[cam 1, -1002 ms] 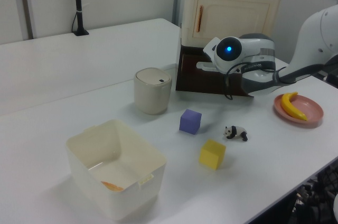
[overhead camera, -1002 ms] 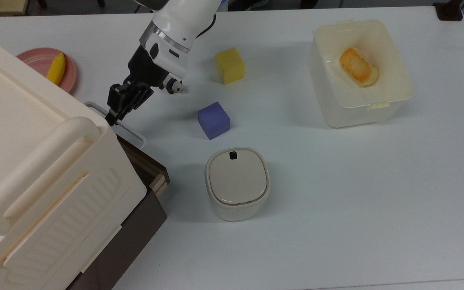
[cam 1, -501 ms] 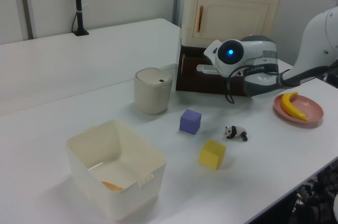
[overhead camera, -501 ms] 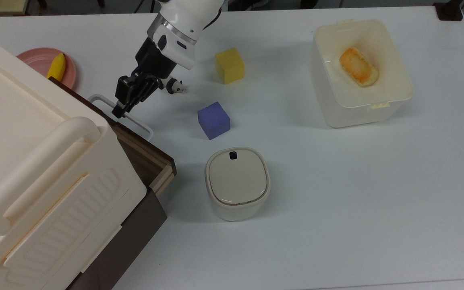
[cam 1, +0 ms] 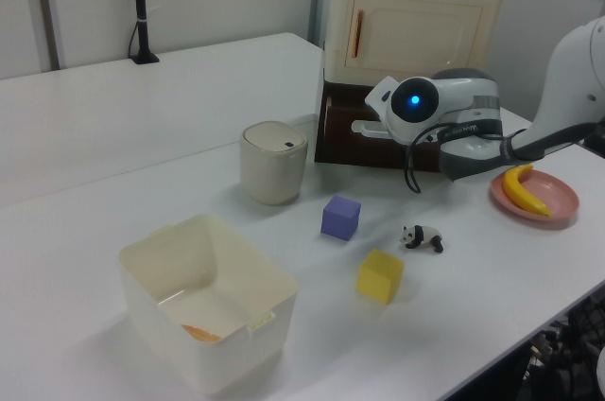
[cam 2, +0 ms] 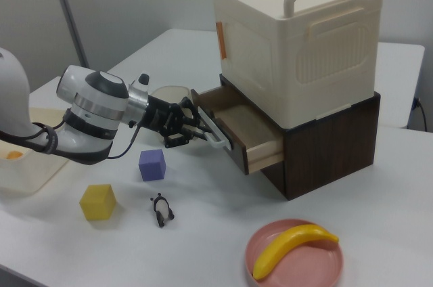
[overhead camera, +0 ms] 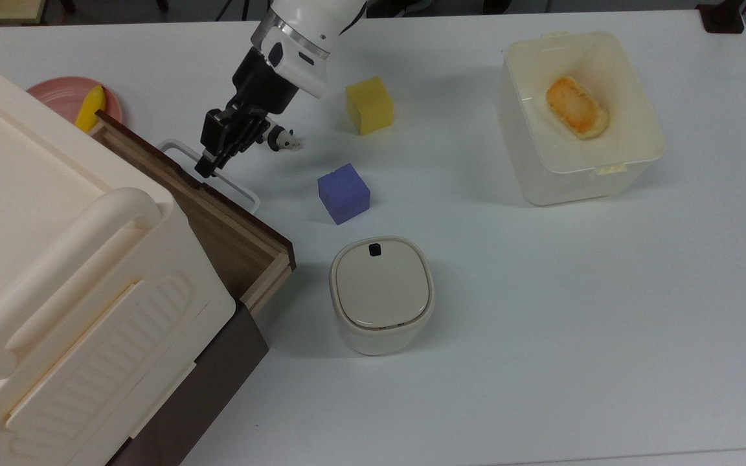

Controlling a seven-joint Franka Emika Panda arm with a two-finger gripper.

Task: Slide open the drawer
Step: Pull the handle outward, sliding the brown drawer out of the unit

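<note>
Drawer (cam 2: 245,129) first: you will find it at the centre of the right view, pulled partway out of the dark brown base beneath the cream cabinet (cam 2: 298,36), with its wood-grain floor and light sides exposed. In the top view the drawer (overhead camera: 217,223) runs diagonally across the left-centre of the frame, and its thin white loop handle (overhead camera: 214,175) points toward the upper middle. Your gripper (overhead camera: 208,165) sits on that handle in the upper left of the top view, its black fingers closed around the white loop. In the right view the gripper (cam 2: 188,126) reaches in from the left of the frame and clasps the handle (cam 2: 215,134) at the drawer front. In the left view the arm's wrist covers the drawer front at the centre right, so you cannot read the grasp there.

Around it on the white table (overhead camera: 541,310) you can see a purple cube (overhead camera: 344,193), a yellow cube (overhead camera: 369,105), a lidded round bin (overhead camera: 381,294) near the drawer's corner, and a white square tub (overhead camera: 580,116) at the upper right holding a piece of bread (overhead camera: 576,107). A toy panda (cam 2: 161,209) lies in the lower left-centre of the right view, and a pink plate (cam 2: 295,256) with a banana (cam 2: 292,247) sits at the bottom.
</note>
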